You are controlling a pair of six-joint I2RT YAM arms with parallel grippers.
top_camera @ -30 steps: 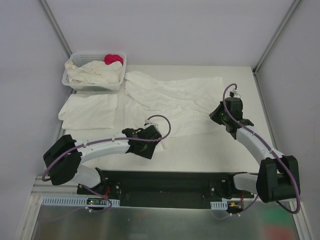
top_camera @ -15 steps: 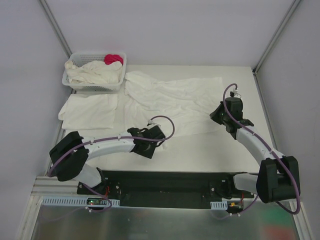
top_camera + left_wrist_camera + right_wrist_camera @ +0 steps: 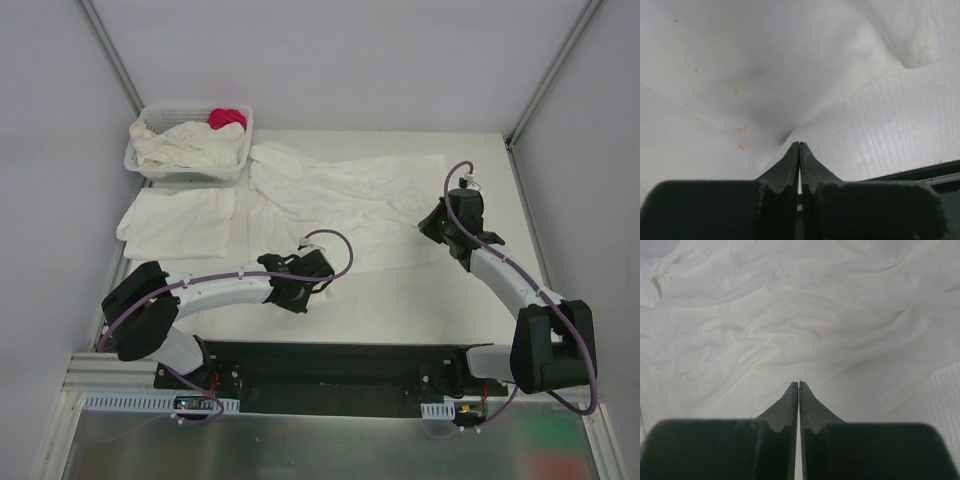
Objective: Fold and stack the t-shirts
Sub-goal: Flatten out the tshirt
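The left gripper is closed, pinching the near hem of the spread t-shirt. The right gripper is closed on its right side, hold unclear. That shirt lies unfolded on the table, one folded t-shirt beside it. Crumpled t-shirts fill the basket, so most work likely remains.

A white plastic lattice basket is sitting at the far left corner of the white table, and a small pink-red cloth is lying bunched inside it, against its far right corner. Two slanting metal posts are rising from the table's far corners, and pale walls are standing behind and beside them.
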